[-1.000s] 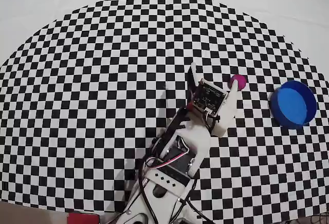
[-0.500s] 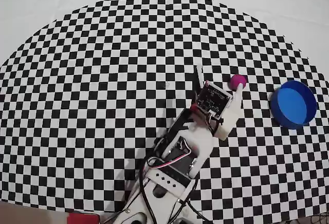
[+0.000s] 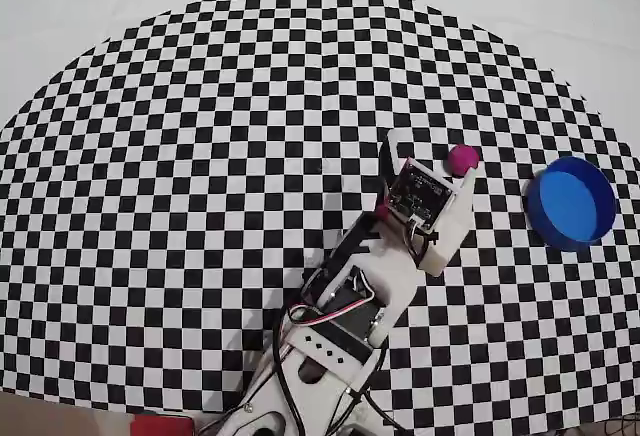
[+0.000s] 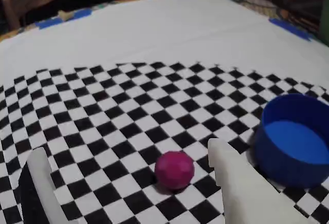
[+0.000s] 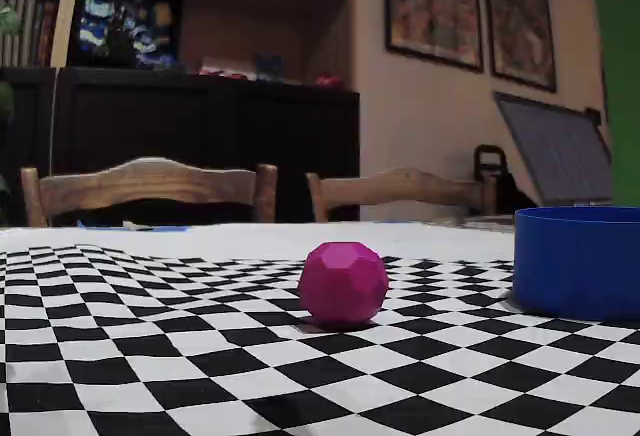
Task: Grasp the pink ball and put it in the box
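Note:
The pink ball (image 3: 462,159) rests on the checkered mat. My gripper (image 3: 432,154) is open, with its white fingers above and short of the ball. In the wrist view the ball (image 4: 175,169) appears between the fingers, nearer the right finger (image 4: 234,180) than the left one (image 4: 42,183), touching neither; the gripper (image 4: 127,151) is empty. The round blue box (image 3: 571,202) stands empty to the right of the ball, and also shows in the wrist view (image 4: 295,139). The table-level view shows the ball (image 5: 343,284) and the box (image 5: 578,261), but no gripper.
The checkered mat (image 3: 200,156) lies on a white tablecloth (image 3: 100,16). Wooden chairs (image 5: 150,188) and an open laptop (image 5: 560,151) stand beyond the table's far edge. Blue tape marks (image 4: 61,21) sit near the cloth's edge.

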Available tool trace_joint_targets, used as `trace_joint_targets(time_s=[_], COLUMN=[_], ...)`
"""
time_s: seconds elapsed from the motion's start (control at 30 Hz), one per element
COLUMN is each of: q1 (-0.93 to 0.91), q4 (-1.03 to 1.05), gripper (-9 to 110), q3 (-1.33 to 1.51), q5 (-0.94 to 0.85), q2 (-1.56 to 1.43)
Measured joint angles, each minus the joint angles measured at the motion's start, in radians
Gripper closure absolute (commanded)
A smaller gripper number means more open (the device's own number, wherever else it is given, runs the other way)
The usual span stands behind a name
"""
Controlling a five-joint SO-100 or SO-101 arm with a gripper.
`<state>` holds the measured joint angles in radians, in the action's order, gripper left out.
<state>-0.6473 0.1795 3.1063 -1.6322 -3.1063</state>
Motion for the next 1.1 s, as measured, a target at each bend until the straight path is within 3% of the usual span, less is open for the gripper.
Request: trace_joint_targets(time_s=[1.1], q1=[-0.034], q4=[-0.14], gripper=[64], q3=[-0.002], q5=[0.0], q2=[0.166])
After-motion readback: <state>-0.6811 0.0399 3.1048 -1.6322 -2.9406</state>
